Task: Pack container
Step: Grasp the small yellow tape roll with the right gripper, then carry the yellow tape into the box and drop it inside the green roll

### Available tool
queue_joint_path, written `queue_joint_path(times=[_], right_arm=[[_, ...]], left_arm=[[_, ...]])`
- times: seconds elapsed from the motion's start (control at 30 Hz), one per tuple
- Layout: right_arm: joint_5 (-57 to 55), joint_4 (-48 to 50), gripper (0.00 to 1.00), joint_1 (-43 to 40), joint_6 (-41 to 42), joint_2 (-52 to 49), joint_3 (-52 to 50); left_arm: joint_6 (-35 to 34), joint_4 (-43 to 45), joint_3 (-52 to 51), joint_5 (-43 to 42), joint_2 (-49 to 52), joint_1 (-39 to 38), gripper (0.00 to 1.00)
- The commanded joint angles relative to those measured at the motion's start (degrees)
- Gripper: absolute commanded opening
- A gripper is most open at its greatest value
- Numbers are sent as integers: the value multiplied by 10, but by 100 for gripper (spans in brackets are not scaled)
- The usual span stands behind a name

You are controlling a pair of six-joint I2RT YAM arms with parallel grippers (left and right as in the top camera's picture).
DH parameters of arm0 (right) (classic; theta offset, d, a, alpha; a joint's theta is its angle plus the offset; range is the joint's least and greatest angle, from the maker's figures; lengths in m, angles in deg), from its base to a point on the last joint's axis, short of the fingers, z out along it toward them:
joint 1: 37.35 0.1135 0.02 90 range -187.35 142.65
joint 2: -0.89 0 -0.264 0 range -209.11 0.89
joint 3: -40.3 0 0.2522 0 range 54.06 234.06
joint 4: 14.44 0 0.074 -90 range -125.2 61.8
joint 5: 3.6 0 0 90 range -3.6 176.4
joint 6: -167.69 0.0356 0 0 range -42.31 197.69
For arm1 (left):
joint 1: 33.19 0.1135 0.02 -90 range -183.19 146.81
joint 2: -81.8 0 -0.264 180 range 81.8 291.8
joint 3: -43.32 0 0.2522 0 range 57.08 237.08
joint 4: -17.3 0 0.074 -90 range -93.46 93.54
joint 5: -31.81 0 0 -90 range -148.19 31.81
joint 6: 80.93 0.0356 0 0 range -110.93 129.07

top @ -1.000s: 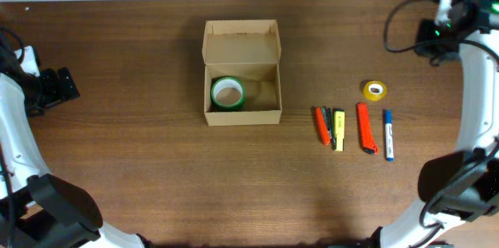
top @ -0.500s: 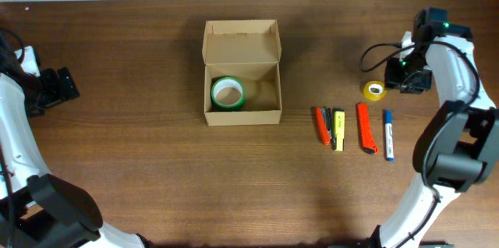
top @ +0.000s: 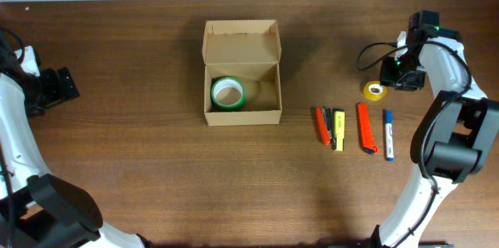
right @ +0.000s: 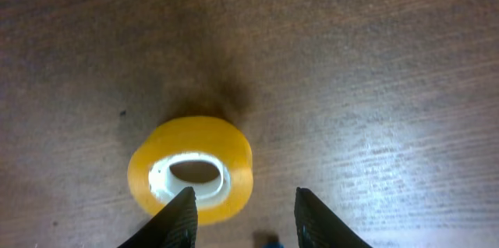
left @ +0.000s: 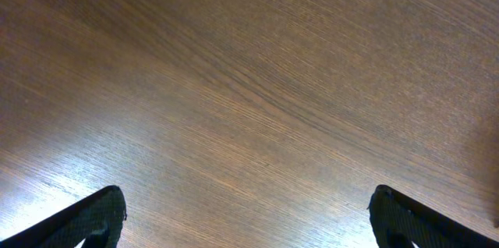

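Note:
The container (top: 242, 45) is a tan cardboard box, flap lid folded back, at mid-table, with a green tape roll (top: 228, 93) lying in its left half. A yellow tape roll (top: 374, 90) lies flat on the wood to the right. My right gripper (top: 394, 80) hovers just beside it. In the right wrist view the yellow roll (right: 191, 170) lies ahead and left of the right gripper (right: 245, 221), which is open and holds nothing; its left finger (right: 181, 218) overlaps the roll's near rim. My left gripper (top: 66, 84) waits wide open at the far left, over bare wood in its own view (left: 249, 224).
A row of items lies right of the box: an orange marker (top: 322, 125), a black pen, a yellow highlighter (top: 337, 129), an orange cutter (top: 366, 127) and a blue marker (top: 387, 133). A black cable (top: 374, 49) loops off the right arm.
The right arm swung in from the back right corner to the yellow tape roll and its jaws opened wider. The left arm stayed put.

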Motion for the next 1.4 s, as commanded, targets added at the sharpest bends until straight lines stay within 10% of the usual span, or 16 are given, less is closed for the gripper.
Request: queue_joint_path(times=[0.0,0.4,0.73,1.37], right_arm=[[7,8,42,7,3,-21,-1],[10,9,45,13,3,-48,-2],[9,12,4,13,3,-82,-2],[169,-82,4,76,-79,128,210]], left_arm=[[11,1,-2,-5,5,2,100],[11,1,-2,-4,5,2,100],[11,1,-2,-5,5,2,100],[11,1,-2,-5,5,2,99]])
